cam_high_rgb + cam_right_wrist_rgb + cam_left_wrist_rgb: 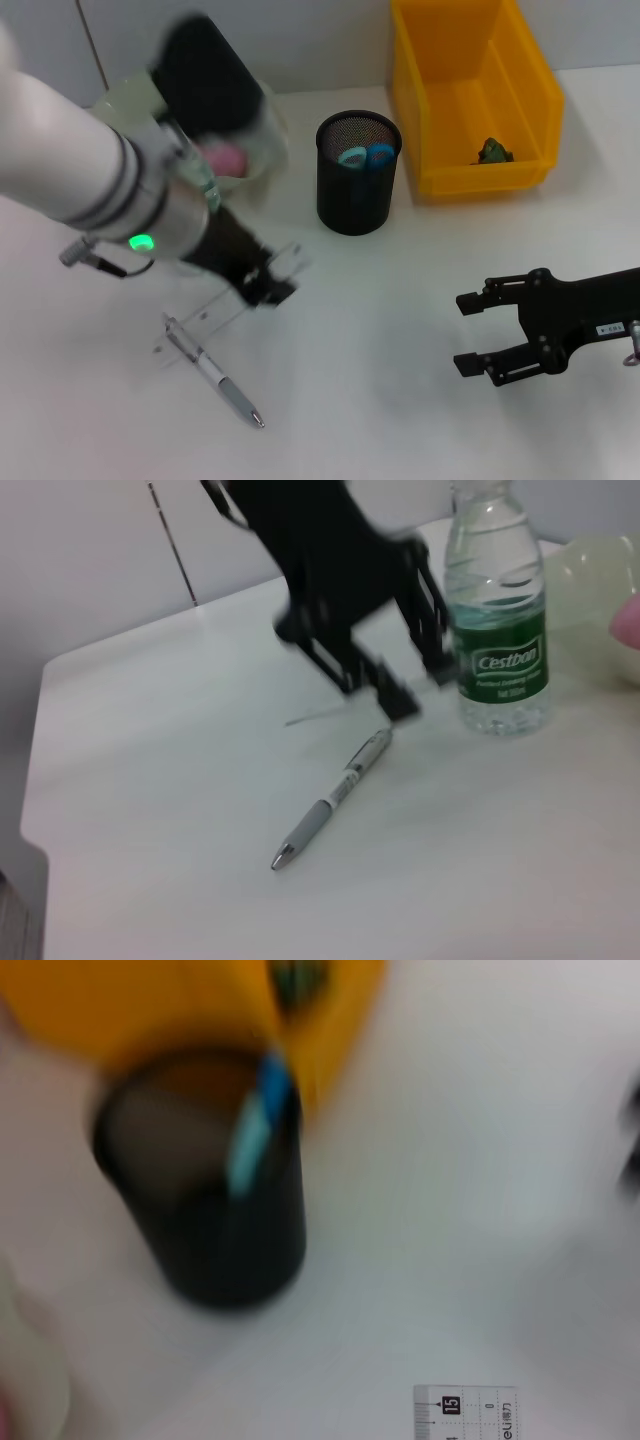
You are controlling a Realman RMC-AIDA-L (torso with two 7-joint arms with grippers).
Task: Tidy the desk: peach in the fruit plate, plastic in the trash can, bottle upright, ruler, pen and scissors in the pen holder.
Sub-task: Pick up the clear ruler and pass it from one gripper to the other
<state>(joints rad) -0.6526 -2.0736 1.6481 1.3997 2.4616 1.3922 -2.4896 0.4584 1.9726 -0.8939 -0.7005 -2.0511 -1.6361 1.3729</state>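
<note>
My left gripper (268, 288) is shut on the clear ruler (205, 318), whose printed end shows in the left wrist view (465, 1412). It hangs just above the table, left of the black mesh pen holder (358, 178) that holds the scissors (365, 155). The pen (215, 375) lies on the table below the ruler. A pink peach (225, 157) rests in the pale fruit plate (262, 165), partly behind my left arm. The bottle (497, 620) stands upright next to the left gripper (410, 695). Green plastic (493, 150) lies in the yellow trash can (470, 95). My right gripper (478, 332) is open at the right.
The trash can stands right beside the pen holder at the back. The table's left edge (35, 780) shows in the right wrist view, past the pen (335, 795).
</note>
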